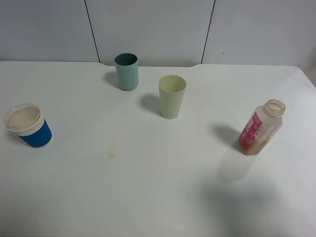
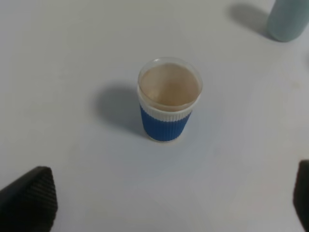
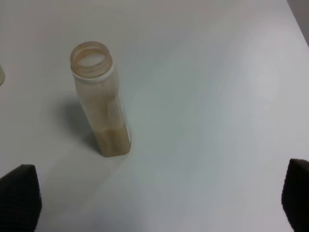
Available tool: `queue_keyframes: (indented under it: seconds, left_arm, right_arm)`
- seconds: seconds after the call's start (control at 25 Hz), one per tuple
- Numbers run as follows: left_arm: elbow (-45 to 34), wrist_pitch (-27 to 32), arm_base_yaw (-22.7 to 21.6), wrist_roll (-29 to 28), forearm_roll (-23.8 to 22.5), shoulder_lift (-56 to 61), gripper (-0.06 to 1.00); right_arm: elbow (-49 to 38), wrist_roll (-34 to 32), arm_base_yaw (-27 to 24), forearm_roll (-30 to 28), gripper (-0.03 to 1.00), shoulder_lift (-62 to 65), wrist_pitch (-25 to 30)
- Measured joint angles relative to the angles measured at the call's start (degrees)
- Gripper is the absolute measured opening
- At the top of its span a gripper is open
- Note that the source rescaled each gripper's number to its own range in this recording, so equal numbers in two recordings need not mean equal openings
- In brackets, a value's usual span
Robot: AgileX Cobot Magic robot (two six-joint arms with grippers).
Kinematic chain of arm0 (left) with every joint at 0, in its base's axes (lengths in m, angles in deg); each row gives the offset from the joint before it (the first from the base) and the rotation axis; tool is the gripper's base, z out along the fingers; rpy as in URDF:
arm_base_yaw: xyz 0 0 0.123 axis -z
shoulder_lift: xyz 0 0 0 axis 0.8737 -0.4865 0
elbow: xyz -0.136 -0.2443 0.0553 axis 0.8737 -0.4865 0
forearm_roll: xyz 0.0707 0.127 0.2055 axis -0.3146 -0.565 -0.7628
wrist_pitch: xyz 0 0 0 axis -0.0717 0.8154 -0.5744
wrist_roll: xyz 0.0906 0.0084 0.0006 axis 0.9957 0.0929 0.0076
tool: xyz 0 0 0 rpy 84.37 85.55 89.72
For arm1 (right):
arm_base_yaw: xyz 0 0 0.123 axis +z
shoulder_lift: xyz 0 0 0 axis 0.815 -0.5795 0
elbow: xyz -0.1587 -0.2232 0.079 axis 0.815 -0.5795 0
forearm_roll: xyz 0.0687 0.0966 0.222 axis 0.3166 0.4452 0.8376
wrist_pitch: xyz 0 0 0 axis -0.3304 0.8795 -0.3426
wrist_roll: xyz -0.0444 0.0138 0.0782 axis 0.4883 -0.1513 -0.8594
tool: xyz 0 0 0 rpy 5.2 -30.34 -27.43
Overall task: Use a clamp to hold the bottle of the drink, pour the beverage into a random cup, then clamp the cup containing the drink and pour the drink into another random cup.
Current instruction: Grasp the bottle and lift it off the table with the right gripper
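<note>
The left pincer (image 2: 166, 203) stood wide, its two dark ribbed fingertips (image 2: 29, 198) far apart with only bare desk (image 2: 72, 72) between them. Ahead of it, clear of both tips, the blue ribbed cup (image 2: 166, 113) stood upright, its clear rim showing a pale brown inside. Well beyond that cup part of the teal cup (image 2: 289, 19) showed. The right pincer (image 3: 158, 198) was likewise spread wide and held nothing. Ahead of it the bottle (image 3: 101, 101) stood upright and uncapped, with a little brown drink in its bottom. Neither pincer showed from the high camera. There the blue ribbed cup sat at the desk's left side and the bottle, with a pink label, at its right. The teal cup stood toward the back, and a pale green cup (image 1: 172, 96) stood near it, toward the bottle's side, all four apart from one another.
</note>
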Motion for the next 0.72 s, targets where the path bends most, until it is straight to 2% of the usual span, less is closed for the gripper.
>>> queue_keyframes:
  seconds: [0.72]
  left_arm:
    - [0.0, 0.0, 0.0, 0.0, 0.0, 0.0, 0.97]
  right_arm:
    - [0.0, 0.0, 0.0, 0.0, 1.00, 0.0, 0.0]
